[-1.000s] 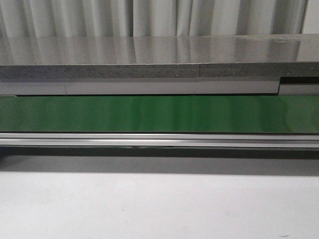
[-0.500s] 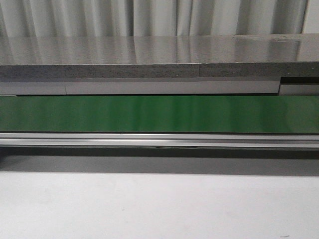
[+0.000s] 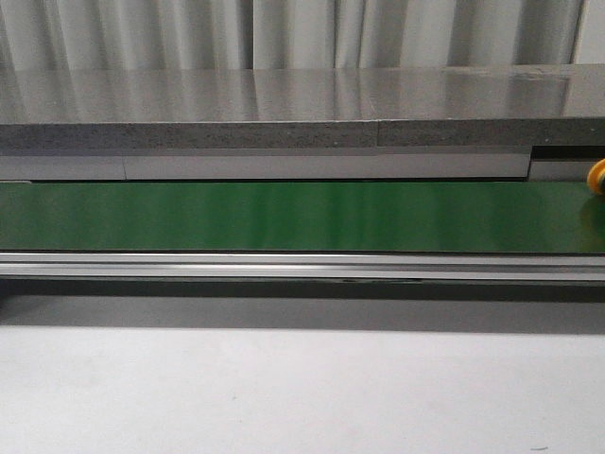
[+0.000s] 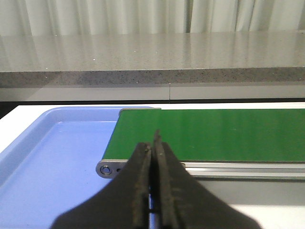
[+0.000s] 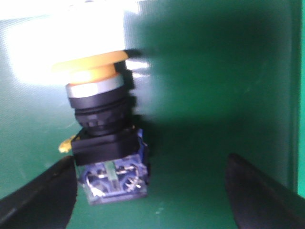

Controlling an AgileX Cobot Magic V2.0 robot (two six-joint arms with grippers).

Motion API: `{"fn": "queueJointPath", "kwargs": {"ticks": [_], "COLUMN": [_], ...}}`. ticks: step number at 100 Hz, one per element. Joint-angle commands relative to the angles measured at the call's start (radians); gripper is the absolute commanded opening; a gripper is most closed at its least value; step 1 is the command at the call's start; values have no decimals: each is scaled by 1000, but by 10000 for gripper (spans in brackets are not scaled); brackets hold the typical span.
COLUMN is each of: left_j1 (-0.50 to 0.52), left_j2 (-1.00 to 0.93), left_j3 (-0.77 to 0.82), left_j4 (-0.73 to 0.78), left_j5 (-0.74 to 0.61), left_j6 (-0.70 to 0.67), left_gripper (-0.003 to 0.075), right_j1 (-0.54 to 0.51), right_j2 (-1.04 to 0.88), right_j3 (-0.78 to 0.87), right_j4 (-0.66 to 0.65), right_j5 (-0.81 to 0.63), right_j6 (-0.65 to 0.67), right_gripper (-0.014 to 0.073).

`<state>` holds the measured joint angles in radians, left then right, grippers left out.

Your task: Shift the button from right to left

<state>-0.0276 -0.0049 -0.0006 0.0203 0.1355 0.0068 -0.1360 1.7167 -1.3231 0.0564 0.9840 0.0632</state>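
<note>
The task looks barely begun: the push-button point(image 5: 106, 129) lies on the green conveyor belt point(image 3: 284, 216) at the far right edge of the front view, between the spread, empty right gripper point(image 5: 152, 191) fingers, while the left gripper point(image 4: 153, 191) stays closed over nothing.

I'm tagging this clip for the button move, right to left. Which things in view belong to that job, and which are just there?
Part of the job:
button, lying on the belt
right gripper, open around it
green belt
blue tray at the belt's left end, likely the drop spot

Just there:
left gripper, shut on nothing
grey counter
curtain
</note>
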Motion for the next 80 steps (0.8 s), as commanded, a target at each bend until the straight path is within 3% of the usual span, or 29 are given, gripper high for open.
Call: {"fn": "queueJointPath", "kwargs": {"ticks": [1, 12, 19, 51, 80], "left_j1": [3, 3, 3, 3, 3], "left_j2": [-32, -32, -32, -32, -32], "left_j3": [44, 44, 44, 44, 44], "left_j4": [-2, -2, -2, -2, -2], "left_j5": [-77, -77, -77, -77, -77], "left_j6": [-7, -7, -7, -7, -7], "left_gripper": [-20, -20, -20, -20, -20], "right_j1": [26, 69, 92, 156, 180], "right_j2": [-98, -147, -173, -377, -621], "right_j3": [-30, -30, -24, 193, 437], "right_j4": [-6, -5, -10, -19, -18], "right_j5": [-9, 6, 22, -96, -238], "right_j6": [-25, -55, -57, -57, -57], "right_gripper": [633, 620, 556, -72, -65]}}
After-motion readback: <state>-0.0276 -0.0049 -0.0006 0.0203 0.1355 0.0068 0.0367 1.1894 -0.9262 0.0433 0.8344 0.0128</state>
